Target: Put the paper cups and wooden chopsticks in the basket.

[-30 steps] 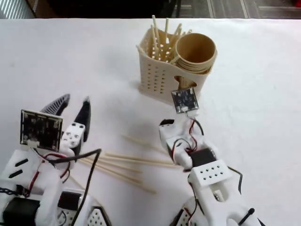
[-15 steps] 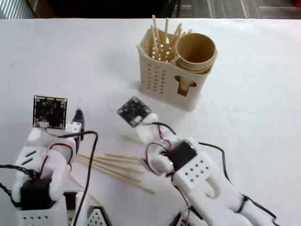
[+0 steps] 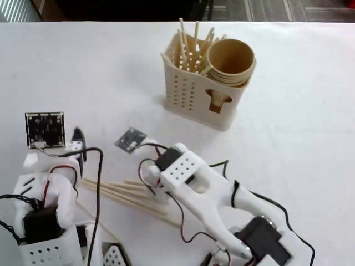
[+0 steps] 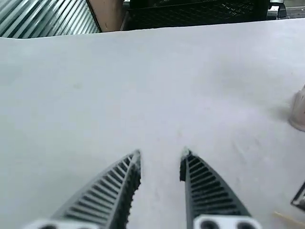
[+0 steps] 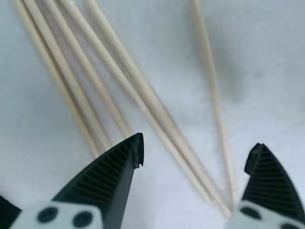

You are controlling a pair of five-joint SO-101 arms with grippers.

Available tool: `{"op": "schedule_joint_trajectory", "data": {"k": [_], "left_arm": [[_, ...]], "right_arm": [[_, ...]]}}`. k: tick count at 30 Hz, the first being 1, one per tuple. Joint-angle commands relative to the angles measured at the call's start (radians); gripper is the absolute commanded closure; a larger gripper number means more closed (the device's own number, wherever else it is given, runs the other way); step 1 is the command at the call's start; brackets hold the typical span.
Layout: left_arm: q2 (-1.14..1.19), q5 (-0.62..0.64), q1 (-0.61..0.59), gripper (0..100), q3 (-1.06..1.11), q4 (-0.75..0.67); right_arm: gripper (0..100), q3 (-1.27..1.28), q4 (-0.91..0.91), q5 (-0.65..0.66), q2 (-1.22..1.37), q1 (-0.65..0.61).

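1. Tabletop is plain white. At its near left corner stands the left arm, bent upright, with a dark square board on its wrist.
2. The left gripper points out over bare table. Its two ribbed fingers sit a little apart with nothing between them (so open, and holding nothing).
3. Just to the right of that arm, the loose chopsticks lie flat on the table near the front. Most of them are bunched side by side in a slanting row, and one is splayed off at an angle.
4. The right arm leans in from the near right, with its wrist over the right-hand end of that bundle. The right gripper hangs close above the sticks with its dark fingers spread wide. Several sticks run through the gap and none is pinched. I cannot tell whether the tips touch the table.
5. Farther back and right of centre stands the basket, pale, perforated and upright, well apart from the loose sticks.
6. Inside its left part, the basket chopsticks stand on end and lean this way and that. Beside them, in the right part, the paper cups sit nested in one tan stack, mouths up.
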Motion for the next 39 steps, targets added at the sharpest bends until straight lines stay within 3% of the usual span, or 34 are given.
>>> {"op": "schedule_joint_trajectory", "data": {"k": [1,9,17,26,29,39], "left_arm": [[-0.01,0.005,-0.004,85,-0.003,-0.017],[-0.01,0.005,-0.004,85,-0.003,-0.017],[-0.01,0.005,-0.004,85,-0.003,-0.017],[-0.01,0.005,-0.004,85,-0.003,-0.015],[-0.01,0.005,-0.004,85,-0.003,-0.015],[-0.01,0.005,-0.004,85,-0.003,-0.015]], "right_arm": [[65.8,-0.038,-0.039,0.008,0.035,-0.028],[66.5,-0.035,-0.091,0.008,0.077,-0.076],[84.8,-0.041,-0.246,0.118,0.223,-0.058],[98.5,-0.043,-0.259,0.12,0.231,-0.001],[98.2,-0.043,-0.252,0.12,0.228,0.016],[98.2,-0.038,-0.116,0.081,-0.119,0.07]]}}
